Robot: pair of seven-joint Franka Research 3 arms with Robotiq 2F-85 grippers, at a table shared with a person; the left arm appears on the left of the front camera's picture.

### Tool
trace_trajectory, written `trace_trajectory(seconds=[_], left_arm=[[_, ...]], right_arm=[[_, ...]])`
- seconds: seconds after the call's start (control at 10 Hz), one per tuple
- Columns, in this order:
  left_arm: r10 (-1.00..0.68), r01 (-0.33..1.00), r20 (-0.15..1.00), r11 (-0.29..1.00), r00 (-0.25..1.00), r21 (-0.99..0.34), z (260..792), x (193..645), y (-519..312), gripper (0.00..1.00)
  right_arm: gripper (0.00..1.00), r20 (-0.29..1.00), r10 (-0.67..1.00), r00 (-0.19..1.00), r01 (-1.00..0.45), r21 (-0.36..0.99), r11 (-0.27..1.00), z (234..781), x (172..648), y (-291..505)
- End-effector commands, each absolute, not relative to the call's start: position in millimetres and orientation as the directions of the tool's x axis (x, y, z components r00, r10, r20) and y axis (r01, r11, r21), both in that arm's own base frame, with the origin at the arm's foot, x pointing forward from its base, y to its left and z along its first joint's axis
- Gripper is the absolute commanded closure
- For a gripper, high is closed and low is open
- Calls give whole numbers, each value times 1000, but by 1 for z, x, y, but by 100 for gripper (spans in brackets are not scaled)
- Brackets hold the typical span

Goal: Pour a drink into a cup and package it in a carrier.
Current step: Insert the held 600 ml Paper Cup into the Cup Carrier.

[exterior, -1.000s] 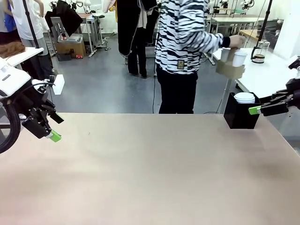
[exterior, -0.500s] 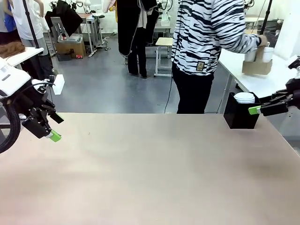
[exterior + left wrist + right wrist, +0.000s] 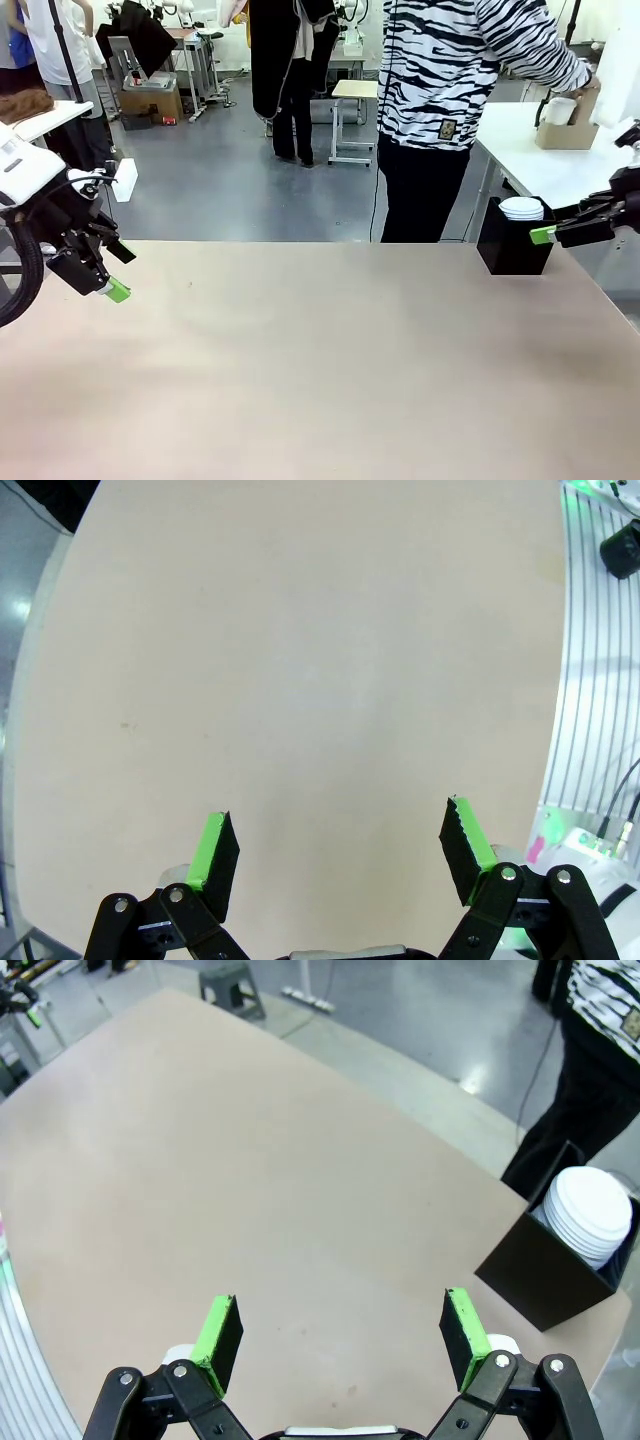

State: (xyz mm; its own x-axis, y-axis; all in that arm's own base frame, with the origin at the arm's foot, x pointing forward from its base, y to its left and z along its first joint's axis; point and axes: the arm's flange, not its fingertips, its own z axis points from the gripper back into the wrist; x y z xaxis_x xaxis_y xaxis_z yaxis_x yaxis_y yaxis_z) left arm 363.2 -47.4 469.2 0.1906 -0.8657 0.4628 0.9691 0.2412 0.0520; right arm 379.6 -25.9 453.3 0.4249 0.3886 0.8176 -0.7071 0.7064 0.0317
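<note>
A: Where do the 2 grippers sit?

B: The left gripper (image 3: 108, 275) hangs over the far-left part of the worktop (image 3: 330, 360), and the right gripper (image 3: 560, 232) sits at the far right, just beside the black box (image 3: 512, 250). In each wrist view the jaws are spread wide with bare worktop between the green pads, so the left gripper (image 3: 340, 855) and the right gripper (image 3: 340, 1340) hold nothing.

A: What is in that black box?

B: A stack of flat white lids (image 3: 521, 209). From the right wrist the stack (image 3: 592, 1212) shows inside the box (image 3: 545, 1275) at the worktop's far corner.

A: And the cup and carrier?

B: Both are off this worktop. The person (image 3: 455, 90) in the striped top stands at the far right, reaching to a white side table (image 3: 545, 165). The brown carrier (image 3: 567, 130) is on it, with the white cup (image 3: 560, 110) in it. The person's hand (image 3: 590, 88) is at the carrier.

A: The drink?

B: I cannot make it out.
</note>
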Motion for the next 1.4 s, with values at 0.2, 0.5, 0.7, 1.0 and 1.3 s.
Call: trace_trajectory(seconds=[0.2, 0.5, 0.7, 1.0, 1.3], left_arm=[[-858, 971, 478, 236, 186, 46, 469, 363, -47, 0], [-858, 971, 478, 236, 186, 46, 469, 363, -47, 0], [-858, 971, 478, 236, 186, 46, 469, 363, -47, 0], [-858, 971, 478, 236, 186, 46, 469, 363, -47, 0], [-858, 971, 478, 236, 186, 46, 469, 363, -47, 0]], right_arm=[[0, 820, 384, 424, -701, 28, 713, 453, 379, -27], [0, 820, 384, 424, -701, 28, 713, 453, 379, -27], [0, 820, 384, 424, -701, 28, 713, 453, 379, -27], [0, 820, 384, 424, -701, 28, 713, 453, 379, -27], [0, 820, 384, 424, -701, 28, 713, 453, 379, -27]])
